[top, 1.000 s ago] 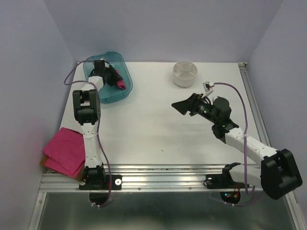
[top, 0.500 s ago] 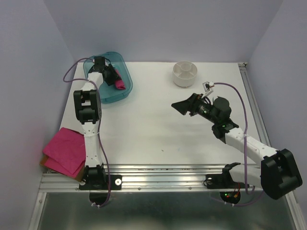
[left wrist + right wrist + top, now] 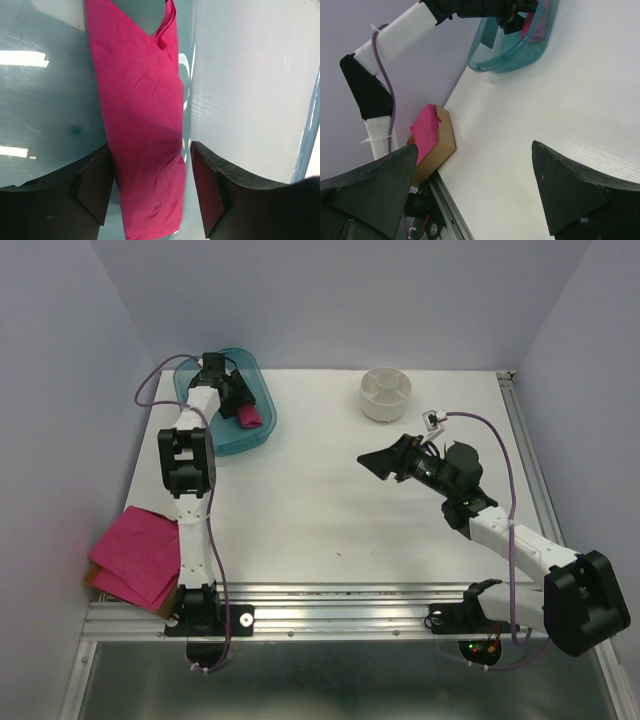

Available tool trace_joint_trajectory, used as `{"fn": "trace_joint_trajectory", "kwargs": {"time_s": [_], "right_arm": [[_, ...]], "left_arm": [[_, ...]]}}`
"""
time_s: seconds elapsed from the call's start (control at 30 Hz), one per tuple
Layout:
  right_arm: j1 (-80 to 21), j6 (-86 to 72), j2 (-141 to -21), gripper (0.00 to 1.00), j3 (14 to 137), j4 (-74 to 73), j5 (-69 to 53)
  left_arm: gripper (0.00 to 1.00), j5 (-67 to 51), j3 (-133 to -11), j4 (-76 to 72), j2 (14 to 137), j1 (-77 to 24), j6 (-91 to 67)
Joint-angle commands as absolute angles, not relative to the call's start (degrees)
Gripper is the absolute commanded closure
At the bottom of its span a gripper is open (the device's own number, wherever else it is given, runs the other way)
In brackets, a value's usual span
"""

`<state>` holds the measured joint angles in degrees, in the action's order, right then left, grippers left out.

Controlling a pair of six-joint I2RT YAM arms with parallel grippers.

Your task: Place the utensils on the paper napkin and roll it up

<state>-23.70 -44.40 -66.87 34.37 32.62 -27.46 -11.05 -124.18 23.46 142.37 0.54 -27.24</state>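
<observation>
The paper napkin (image 3: pixel 142 125), rolled into a pink tube, lies between the fingers of the left gripper (image 3: pixel 150 150), on the floor of a teal tub (image 3: pixel 45 100). The jaws stand apart, with a gap beside one finger. Well off to its right, the right gripper (image 3: pixel 475 150) hangs wide open above the table (image 3: pixel 560 100).

A translucent teal tub (image 3: pixel 232 445) is sitting at the far left of the white table (image 3: pixel 330 500), while a round white dish (image 3: pixel 385 410) is standing well apart toward the far right. A pile of pink napkins (image 3: pixel 135 555) is resting on a brown cardboard box (image 3: pixel 440 137) at the near left edge.
</observation>
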Motion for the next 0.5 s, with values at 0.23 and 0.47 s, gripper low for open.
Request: {"fn": "trace_joint_trajectory", "kwargs": {"time_s": [0.23,0.47], "right_arm": [[-24.08,-44.3,-66.88,0.0,36.65,36.12,-28.03],[-24.08,-44.12,-66.8,0.0,37.09,35.6,-28.48]], "left_arm": [[0.28,-8.7,-131.75,32.17,148.27,-2.55,-22.85],[0.23,-6.6,-125.51,28.22,142.22,-1.67,-23.21]]}}
